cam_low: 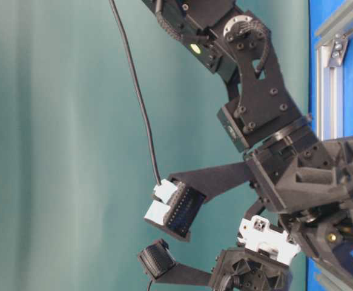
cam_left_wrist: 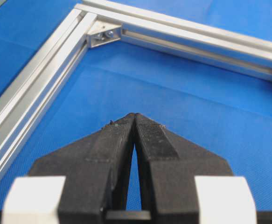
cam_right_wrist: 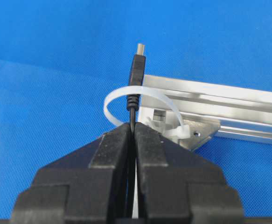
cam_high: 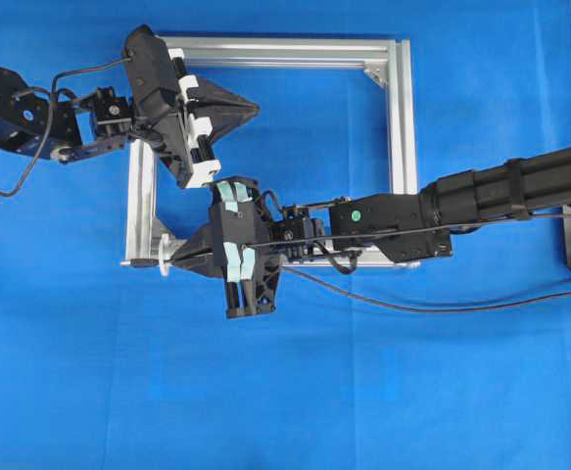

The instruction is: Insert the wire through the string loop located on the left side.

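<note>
At the frame's [cam_high: 399, 147] near-left corner, my right gripper [cam_right_wrist: 132, 128] pinches the wire [cam_right_wrist: 136, 70], its plug poking through the string loop [cam_right_wrist: 140, 95], while my left gripper [cam_left_wrist: 135, 117], clenched on nothing, hangs inside the frame.

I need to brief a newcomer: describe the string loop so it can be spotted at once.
Find the square silver aluminium frame on the blue cloth and go to its lower-left corner in the overhead view. There a small whitish translucent plastic string loop arches off the corner; unlike the metal brackets, it is thin and curved, with the thin black wire's plug poking through.
</note>
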Tool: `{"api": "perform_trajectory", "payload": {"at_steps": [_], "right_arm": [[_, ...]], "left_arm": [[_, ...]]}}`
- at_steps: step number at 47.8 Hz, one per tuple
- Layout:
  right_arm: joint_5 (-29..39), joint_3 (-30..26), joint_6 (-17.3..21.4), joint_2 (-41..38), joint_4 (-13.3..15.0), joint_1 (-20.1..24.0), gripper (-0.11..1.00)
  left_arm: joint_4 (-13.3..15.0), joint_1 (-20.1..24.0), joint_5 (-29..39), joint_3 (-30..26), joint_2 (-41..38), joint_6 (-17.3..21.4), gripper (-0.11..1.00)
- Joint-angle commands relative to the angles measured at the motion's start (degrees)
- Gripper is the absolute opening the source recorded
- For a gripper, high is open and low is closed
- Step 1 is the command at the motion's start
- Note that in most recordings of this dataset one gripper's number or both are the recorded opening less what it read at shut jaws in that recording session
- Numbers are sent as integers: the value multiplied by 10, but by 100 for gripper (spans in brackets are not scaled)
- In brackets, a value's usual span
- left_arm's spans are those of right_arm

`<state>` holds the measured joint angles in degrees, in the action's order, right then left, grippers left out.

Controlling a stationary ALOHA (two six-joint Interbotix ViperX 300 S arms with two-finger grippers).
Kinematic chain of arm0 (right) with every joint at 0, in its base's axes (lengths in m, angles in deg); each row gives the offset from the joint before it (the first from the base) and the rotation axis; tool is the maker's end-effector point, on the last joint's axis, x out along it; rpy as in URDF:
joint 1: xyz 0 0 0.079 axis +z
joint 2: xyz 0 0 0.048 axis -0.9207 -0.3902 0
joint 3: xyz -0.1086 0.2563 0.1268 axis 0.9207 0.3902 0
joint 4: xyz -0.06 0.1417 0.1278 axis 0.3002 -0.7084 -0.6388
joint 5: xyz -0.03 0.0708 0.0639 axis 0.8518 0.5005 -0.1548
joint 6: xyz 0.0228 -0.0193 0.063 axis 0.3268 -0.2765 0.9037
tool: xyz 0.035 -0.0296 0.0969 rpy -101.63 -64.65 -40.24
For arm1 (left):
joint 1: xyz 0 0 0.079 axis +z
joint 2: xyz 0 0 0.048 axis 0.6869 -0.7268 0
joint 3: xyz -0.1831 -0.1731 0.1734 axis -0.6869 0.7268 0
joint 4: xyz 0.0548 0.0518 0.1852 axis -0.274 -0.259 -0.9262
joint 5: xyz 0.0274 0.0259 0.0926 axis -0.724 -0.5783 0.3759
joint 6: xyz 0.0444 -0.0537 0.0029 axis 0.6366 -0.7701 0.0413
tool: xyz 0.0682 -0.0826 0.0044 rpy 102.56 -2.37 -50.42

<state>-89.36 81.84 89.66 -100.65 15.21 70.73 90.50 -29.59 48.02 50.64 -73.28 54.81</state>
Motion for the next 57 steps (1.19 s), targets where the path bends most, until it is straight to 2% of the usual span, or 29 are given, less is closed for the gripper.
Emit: {"api": "perform_trajectory", "payload": {"at_steps": [1, 16, 31, 48, 57], "right_arm": [[-3, -11, -1, 11, 1, -2, 0], [-3, -11, -1, 11, 0, -3, 0], [-3, -11, -1, 11, 1, -3, 0], [-3, -11, -1, 11, 1, -3, 0], [-3, -11, -1, 11, 1, -4, 0]], "left_arm": [[-1, -3, -4, -4, 20, 1, 0], [-1, -4, -4, 24, 40, 1, 0], [-1, -11, -7, 127, 120, 1, 0], [-1, -2, -4, 256, 249, 2, 0], [-1, -4, 4, 281, 293, 1, 0]]}}
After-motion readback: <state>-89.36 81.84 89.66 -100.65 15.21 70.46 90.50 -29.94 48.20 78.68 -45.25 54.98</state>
